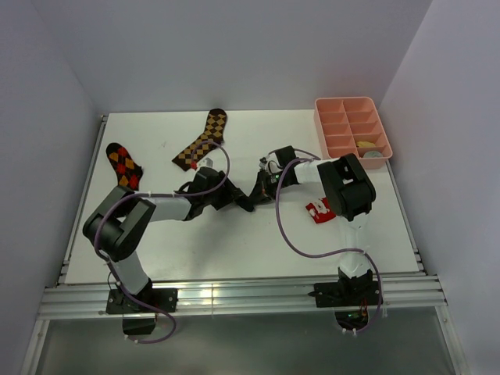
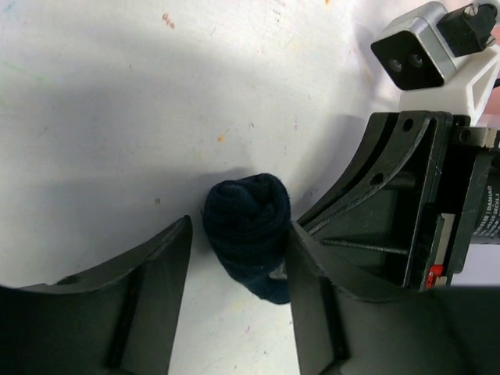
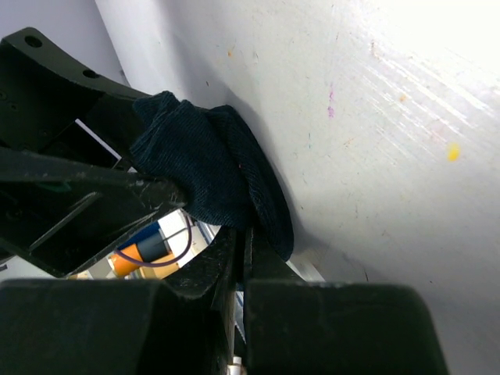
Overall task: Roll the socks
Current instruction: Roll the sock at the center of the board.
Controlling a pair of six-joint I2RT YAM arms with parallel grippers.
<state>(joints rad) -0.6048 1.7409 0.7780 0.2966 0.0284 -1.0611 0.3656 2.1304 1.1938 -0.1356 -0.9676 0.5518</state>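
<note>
A dark navy sock point(image 2: 248, 223), rolled into a tight bundle, lies on the white table point(image 2: 117, 117) at mid-table point(image 1: 248, 197). My left gripper point(image 2: 241, 234) stands open around it: the roll touches the right finger point(image 2: 312, 266), and a gap shows beside the left finger point(image 2: 156, 269). My right gripper point(image 3: 244, 230) faces it from the other side, shut on the navy sock's point(image 3: 211, 168) edge. In the top view the left gripper point(image 1: 237, 201) and right gripper point(image 1: 259, 188) meet tip to tip. A small yellow bundle point(image 1: 366, 144) and a grey one point(image 1: 374, 155) lie in the pink tray.
The pink divided tray point(image 1: 344, 125) stands at the back right. Two long argyle socks lie flat at the back, one brown point(image 1: 201, 141) and one red-black point(image 1: 123, 165). A red sock with white trim point(image 1: 319, 211) lies beside the right arm.
</note>
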